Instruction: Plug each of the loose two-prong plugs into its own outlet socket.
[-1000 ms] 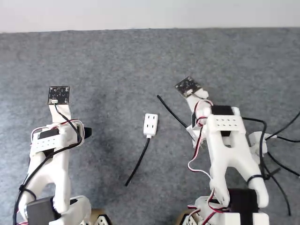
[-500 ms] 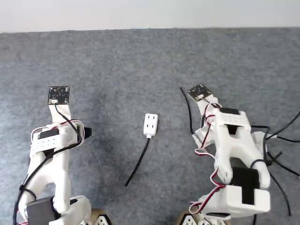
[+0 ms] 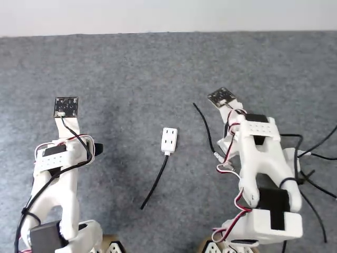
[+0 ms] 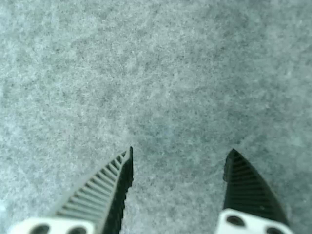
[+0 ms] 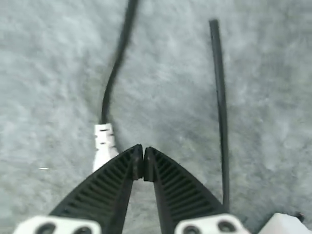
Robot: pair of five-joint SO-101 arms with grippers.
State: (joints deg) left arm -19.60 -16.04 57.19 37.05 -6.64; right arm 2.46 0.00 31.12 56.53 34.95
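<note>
The step in hand looks like the pick-up of a loose plug, with nothing plugged in yet. The right hand [image 5: 143,151] is fully closed low over the grey bench [image 3: 131,68], its fingertips pressed together with nothing visible between them. A white plug [image 5: 104,141] lies against or just beside the outer face of one finger. Its near end is hidden behind that finger, but the plug is not held. The plug's black cord [image 5: 117,63] runs off beyond the fingertips. A second cord [image 5: 219,97] lies on the hand's other side, apart from it, with its free end out past the fingertips. The white outlet block [image 3: 169,139] lies flat between the two arms, well apart from the right hand yet nearer to it than to the left. The block's own cord [image 3: 157,182] trails back toward the arm bases. Its sockets, the only receptacles here, appear to hold nothing. The left hand [image 4: 181,150] is spread wide over bare bench, holding nothing, with the block well off to its side. The next move probably calls for the right hand to open, shift sideways to straddle the plug body and close across it with the prongs left free. It would then carry the plug over to the block and line up the prongs. The block looks loose and may slide, so the left hand may need to brace it.
</note>
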